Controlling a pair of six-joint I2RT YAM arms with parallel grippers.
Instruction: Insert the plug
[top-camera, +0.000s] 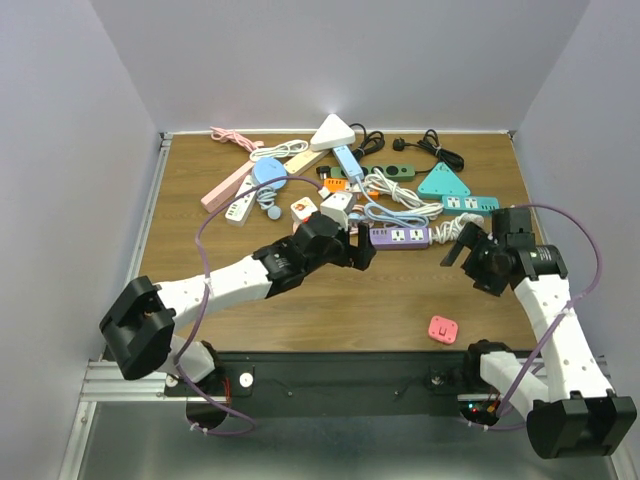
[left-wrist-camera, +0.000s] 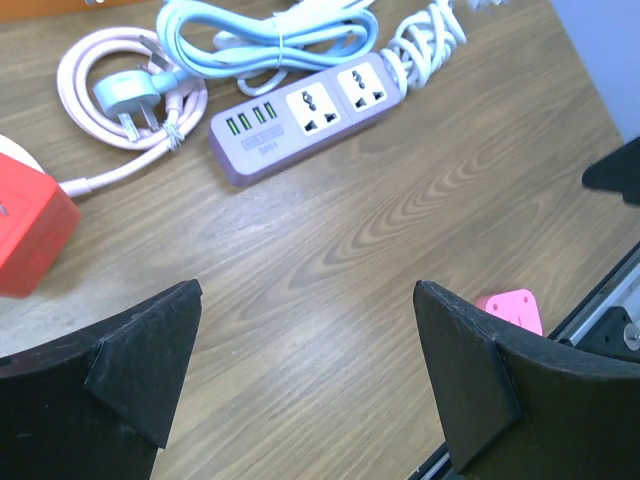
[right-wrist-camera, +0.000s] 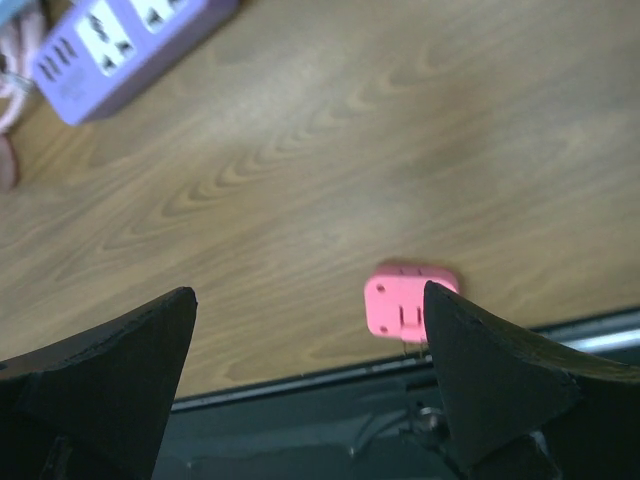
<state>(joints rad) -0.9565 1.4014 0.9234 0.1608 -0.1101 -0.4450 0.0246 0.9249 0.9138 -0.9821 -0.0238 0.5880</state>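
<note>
A small pink plug (top-camera: 443, 329) lies flat on the wooden table near its front edge, right of centre; it also shows as the pink plug (right-wrist-camera: 405, 303) and the pink plug (left-wrist-camera: 512, 308). A purple power strip (top-camera: 400, 237) with two sockets and USB ports lies mid-table, its white cord coiled at its right end. My left gripper (top-camera: 360, 250) hovers open just left of the purple strip (left-wrist-camera: 310, 115), nothing between its fingers. My right gripper (top-camera: 458, 245) hangs open to the right of the purple strip (right-wrist-camera: 120, 45), behind the plug, holding nothing.
Several other strips, adapters and coiled cables crowd the back of the table, among them a white triangular block (top-camera: 333, 132) and a teal one (top-camera: 443, 181). A red cube (left-wrist-camera: 25, 235) and a pink cable coil (left-wrist-camera: 130, 95) lie left of the purple strip.
</note>
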